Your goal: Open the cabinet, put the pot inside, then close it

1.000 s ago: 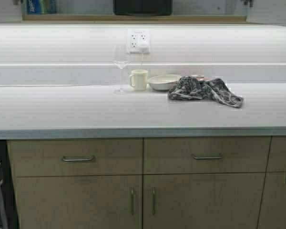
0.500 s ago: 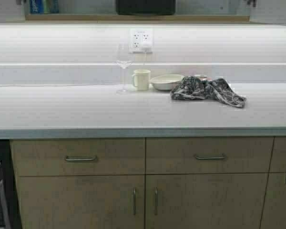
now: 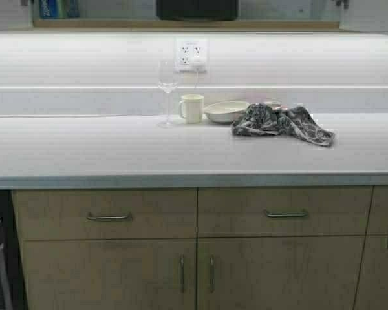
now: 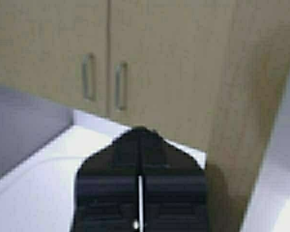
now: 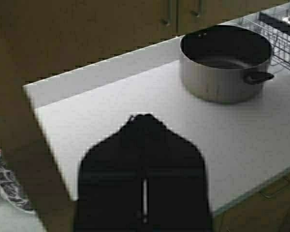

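The pot (image 5: 225, 63) stands lidless on a white counter (image 5: 135, 92) in the right wrist view, dark inside, with a black loop handle (image 5: 259, 77). My right gripper (image 5: 143, 119) hovers shut and empty over that counter, well short of the pot. The cabinet (image 4: 150, 58) shows in the left wrist view as two tan doors, both shut, with slim metal handles (image 4: 88, 76) at the seam. My left gripper (image 4: 140, 130) is shut, empty, and apart from the doors. Neither gripper appears in the high view.
On the long counter (image 3: 116, 152) stand a wine glass (image 3: 167, 90), cream mug (image 3: 193, 108), white bowl (image 3: 225, 111) and patterned cloth (image 3: 281, 124). Floor drawers (image 3: 107, 217) lie below. A dark wide object (image 3: 197, 8) sits on a shelf above. A wire rack (image 5: 280, 34) adjoins the pot.
The whole high-view scene has slid a little to the right, so the robot has moved slightly; most of the shift came early. Nothing on the counter has moved.
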`<state>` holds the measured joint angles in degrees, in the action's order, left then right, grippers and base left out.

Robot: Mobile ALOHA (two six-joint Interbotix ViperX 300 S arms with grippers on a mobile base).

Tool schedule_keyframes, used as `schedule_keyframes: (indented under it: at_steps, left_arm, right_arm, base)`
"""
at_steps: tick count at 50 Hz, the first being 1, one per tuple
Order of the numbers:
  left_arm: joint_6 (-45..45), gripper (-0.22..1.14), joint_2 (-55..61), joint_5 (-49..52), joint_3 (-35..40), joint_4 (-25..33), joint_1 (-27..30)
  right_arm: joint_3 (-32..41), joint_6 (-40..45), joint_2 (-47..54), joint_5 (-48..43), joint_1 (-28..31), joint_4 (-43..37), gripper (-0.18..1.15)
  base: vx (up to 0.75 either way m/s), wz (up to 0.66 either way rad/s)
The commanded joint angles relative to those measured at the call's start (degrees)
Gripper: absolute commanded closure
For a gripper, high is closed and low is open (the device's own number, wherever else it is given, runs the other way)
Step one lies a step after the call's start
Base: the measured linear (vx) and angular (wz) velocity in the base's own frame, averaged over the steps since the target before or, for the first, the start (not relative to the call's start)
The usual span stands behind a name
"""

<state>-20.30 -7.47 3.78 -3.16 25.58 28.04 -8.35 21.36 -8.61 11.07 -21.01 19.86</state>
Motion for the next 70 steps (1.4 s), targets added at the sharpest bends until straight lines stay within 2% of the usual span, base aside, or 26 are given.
schedule_keyframes:
  at_steps: [1, 14, 23, 30, 39, 44, 53, 70]
  left_arm:
    - [0.18, 0.88, -1.85, 0.00, -0.79, 0.18, -4.66]
    - [0.53, 0.88, -7.12, -0.97, -6.06, 0.26, -12.13]
    - [0.44, 0.88, -13.10, -2.11, -11.07, 0.18, -17.58]
    - [0.18, 0.88, -18.46, -2.11, -16.26, 0.00, -20.04]
    - [-0.18, 0.88, -25.22, -1.32, -24.08, -0.18, -22.06]
    - [-0.35, 0.88, -26.98, -1.41, -26.10, -1.05, -24.35]
    - [-0.35, 0.88, -22.85, -1.76, -22.41, -2.90, -28.39]
    - [0.26, 0.88, -6.50, -1.49, -6.24, -2.55, -33.93]
  right_arm:
    - [2.29, 0.00, -0.53, -0.26, 3.87, -0.09, 0.90]
    - [2.29, -0.09, -2.46, -0.18, 12.30, 0.18, 0.90]
    - [-0.79, -0.09, -6.68, -0.18, 17.58, 0.35, 0.90]
    - [-6.59, 0.00, -11.69, -0.18, 21.18, 0.09, 0.90]
    - [-17.84, 0.09, -18.90, -0.70, 26.37, -0.35, 0.90]
    - [-21.71, 0.18, -21.62, -1.58, 28.30, -0.53, 0.90]
    - [-24.52, 0.35, -23.99, -2.02, 30.59, -2.81, 0.90]
    - [-28.92, 0.35, -27.95, -1.93, 31.03, -3.87, 0.90]
  base:
    - [0.02, 0.01]
    - [0.00, 0.01]
    - [0.00, 0.00]
    - [0.00, 0.00]
    - [0.00, 0.01]
    - [0.01, 0.02]
    - [0.02, 0.00]
    - [0.03, 0.00]
